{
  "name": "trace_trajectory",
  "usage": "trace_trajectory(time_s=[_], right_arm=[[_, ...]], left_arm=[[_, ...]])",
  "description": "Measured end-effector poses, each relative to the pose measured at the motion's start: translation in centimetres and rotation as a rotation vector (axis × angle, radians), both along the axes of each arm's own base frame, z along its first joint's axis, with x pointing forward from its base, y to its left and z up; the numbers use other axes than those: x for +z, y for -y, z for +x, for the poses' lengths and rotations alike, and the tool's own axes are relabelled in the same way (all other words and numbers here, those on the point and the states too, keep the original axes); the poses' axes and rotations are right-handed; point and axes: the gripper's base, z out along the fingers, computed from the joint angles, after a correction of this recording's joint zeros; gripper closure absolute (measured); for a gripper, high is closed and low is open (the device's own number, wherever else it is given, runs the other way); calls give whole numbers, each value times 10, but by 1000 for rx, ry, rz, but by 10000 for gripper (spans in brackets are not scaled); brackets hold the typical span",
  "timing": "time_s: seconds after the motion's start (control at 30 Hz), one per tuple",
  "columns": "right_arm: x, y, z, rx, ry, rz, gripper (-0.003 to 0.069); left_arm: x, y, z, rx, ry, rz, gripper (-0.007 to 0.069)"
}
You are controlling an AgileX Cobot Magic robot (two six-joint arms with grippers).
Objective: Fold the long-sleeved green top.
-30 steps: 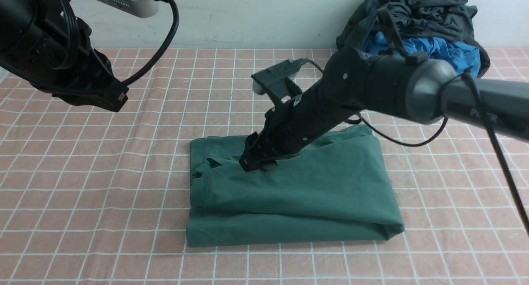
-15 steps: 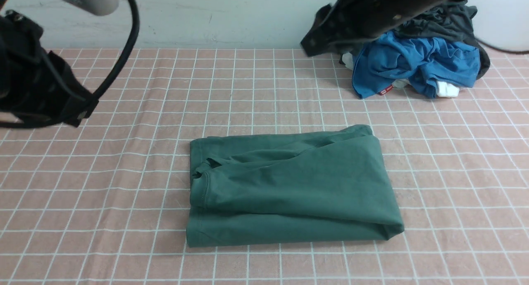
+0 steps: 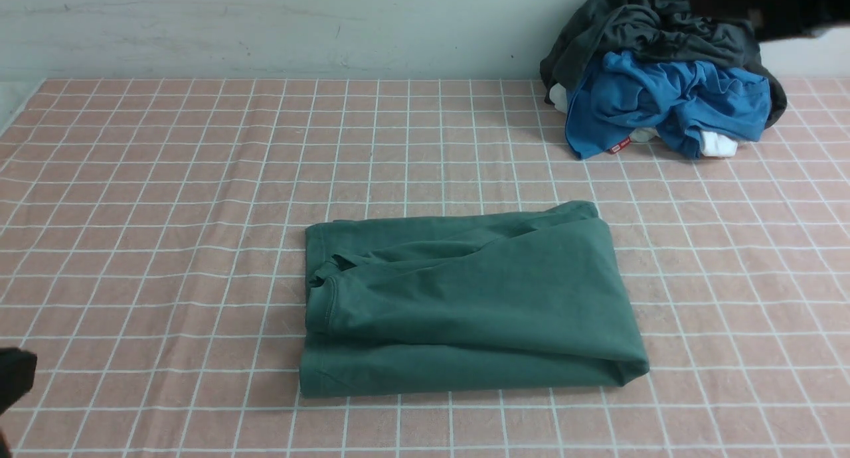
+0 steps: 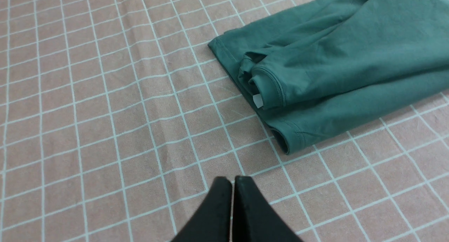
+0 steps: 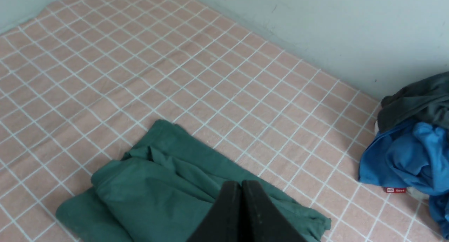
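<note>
The green long-sleeved top (image 3: 465, 305) lies folded into a rough rectangle in the middle of the checked cloth, its collar end with a white label (image 4: 257, 101) at the left. Neither gripper touches it. My left gripper (image 4: 231, 179) is shut and empty, hovering over bare cloth off the top's near left corner (image 4: 286, 143). My right gripper (image 5: 241, 182) is also shut and empty, held high above the top's (image 5: 158, 189) far right side. In the front view only a dark scrap of the left arm (image 3: 13, 375) and a blur of the right arm (image 3: 764, 6) show.
A pile of clothes sits at the back right against the wall: a dark grey-black garment (image 3: 664, 33) over a bright blue garment (image 3: 664, 99), with white fabric (image 3: 720, 145) peeking out. The pink checked tablecloth (image 3: 166, 179) covers the table.
The right gripper lifted off the green top, rose away to the upper right and shut. The left arm drew back out of the upper left. The top lies unchanged.
</note>
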Motion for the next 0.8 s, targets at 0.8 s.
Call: trace_trajectory(time_s=[0.8], right_arm=[[-37, 64, -167, -96, 550, 149, 671]], left_arm=[[-37, -8, -46, 33, 155, -42, 627]])
